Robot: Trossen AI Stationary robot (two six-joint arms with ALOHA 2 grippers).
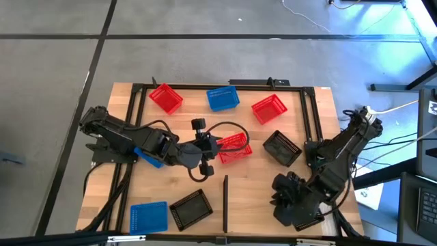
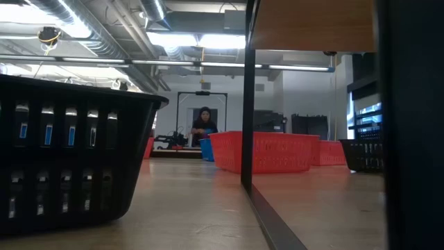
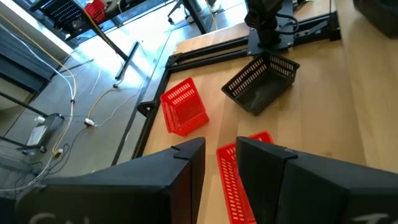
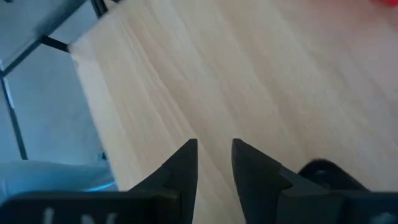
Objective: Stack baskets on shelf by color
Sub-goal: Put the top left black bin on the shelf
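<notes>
1. Shows the left gripper [image 1: 207,152] at the centre of the high view, at the left end of a red basket [image 1: 233,147].
2. Leaves its fingers [image 3: 186,168] parted, released rather than clenched, with that basket's rim visible in the gap. The left-hand finger in the left wrist view does not touch the rim; cannot tell whether the right-hand one does.
3. Places the right gripper [image 4: 214,144] at the lower right of the high view, near the table's front edge. Keeps its fingers slightly apart over bare table [image 4: 267,74], grasping nothing.
4. Puts three baskets in a row along the upper part of the table: red [image 1: 165,98] at left, blue [image 1: 222,98] in the middle, red [image 1: 269,108] at right.
5. Sets a black basket [image 1: 282,147] right of centre, well apart from the held-over red one.
6. Lays a blue basket [image 1: 148,216] and a black basket [image 1: 190,208] side by side at the lower left.
7. Stands a thin black bar [image 1: 225,203] just right of that pair.
8. Shows the shelf [image 2: 312,24] as a pale-wood panel at the upper right of the low view. Carries no basket that can be seen.
</notes>
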